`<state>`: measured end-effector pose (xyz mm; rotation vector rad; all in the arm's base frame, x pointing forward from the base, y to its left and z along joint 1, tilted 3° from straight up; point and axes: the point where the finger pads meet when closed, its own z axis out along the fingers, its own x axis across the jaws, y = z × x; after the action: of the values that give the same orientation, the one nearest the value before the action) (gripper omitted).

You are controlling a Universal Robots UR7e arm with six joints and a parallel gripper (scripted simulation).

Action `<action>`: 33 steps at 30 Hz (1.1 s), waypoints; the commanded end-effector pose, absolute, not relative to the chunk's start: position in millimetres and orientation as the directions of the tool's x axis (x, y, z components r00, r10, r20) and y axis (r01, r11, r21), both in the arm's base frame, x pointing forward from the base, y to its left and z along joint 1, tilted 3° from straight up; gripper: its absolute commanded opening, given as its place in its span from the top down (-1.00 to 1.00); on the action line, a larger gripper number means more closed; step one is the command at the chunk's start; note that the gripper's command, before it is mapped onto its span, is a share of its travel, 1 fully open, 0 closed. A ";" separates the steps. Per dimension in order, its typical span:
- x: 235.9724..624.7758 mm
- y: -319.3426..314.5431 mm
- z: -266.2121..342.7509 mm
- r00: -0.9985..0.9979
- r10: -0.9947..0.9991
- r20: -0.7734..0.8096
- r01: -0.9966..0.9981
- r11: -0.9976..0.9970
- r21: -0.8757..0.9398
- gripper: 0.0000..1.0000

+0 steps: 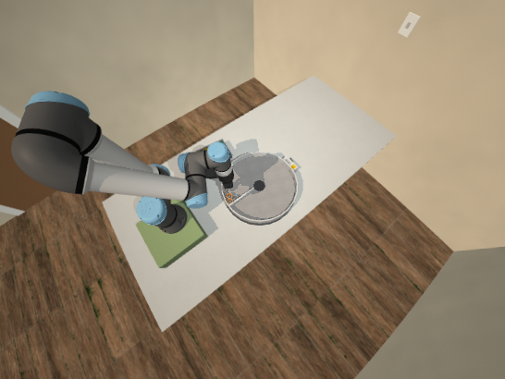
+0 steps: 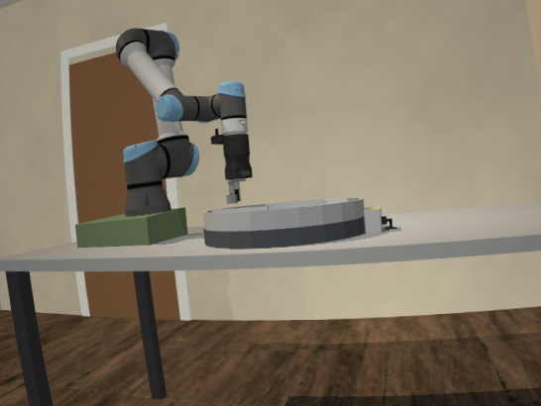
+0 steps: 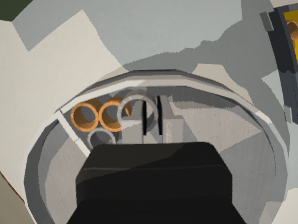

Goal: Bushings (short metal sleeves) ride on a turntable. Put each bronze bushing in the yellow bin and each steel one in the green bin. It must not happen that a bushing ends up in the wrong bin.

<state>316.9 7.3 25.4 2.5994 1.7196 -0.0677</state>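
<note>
Pincer (image 1: pixel 227 189) (image 2: pixel 233 198) (image 3: pixel 152 107) nearly closed, pinching one wall of a steel bushing (image 3: pixel 136 95).

Yellow bin (image 3: pixel 290 44): cut off by the wrist view's right edge.
Lower steel bushing (image 3: pixel 90 134): partly behind the black gripper body.
Bushings on the turntable (image 1: pixel 229 201): too small to count from above.

Top view is bright w/ even, soft light; the white tabletop (image 1: pixel 296 125) looks pale but w/o strong glare. Grey shadows w/ hard, jagged edges fall on it and on the turntable (image 1: pixel 277 199) (image 3: pixel 225 145). Ext. view is a bit dimmer, w/ dark bands on the wood floor (image 2: pixel 421 361). Wrist pic is soft in small details, approx. like low res.
</note>
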 end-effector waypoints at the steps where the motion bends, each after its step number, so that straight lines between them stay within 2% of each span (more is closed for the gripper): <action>1: 317.2 7.8 39.2 0.391 0.919 -0.049 0.920 -0.391 -0.004 1.00; 9: 317.8 9.0 66.2 0.391 0.919 -0.049 0.920 -0.391 -0.004 1.00; 19: 317.8 9.0 66.2 0.391 0.919 -0.049 0.920 -0.391 -0.004 1.00; 26: 333.3 59.9 63.0 0.545 0.837 -0.049 0.838 -0.545 0.005 1.00; 29: 333.3 59.9 63.0 0.545 0.837 -0.049 0.838 -0.545 0.005 1.00; 33: 345.6 100.7 61.0 0.656 0.753 -0.048 0.754 -0.656 0.012 1.00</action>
<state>334.3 68.3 62.8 2.7609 1.4536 -0.0507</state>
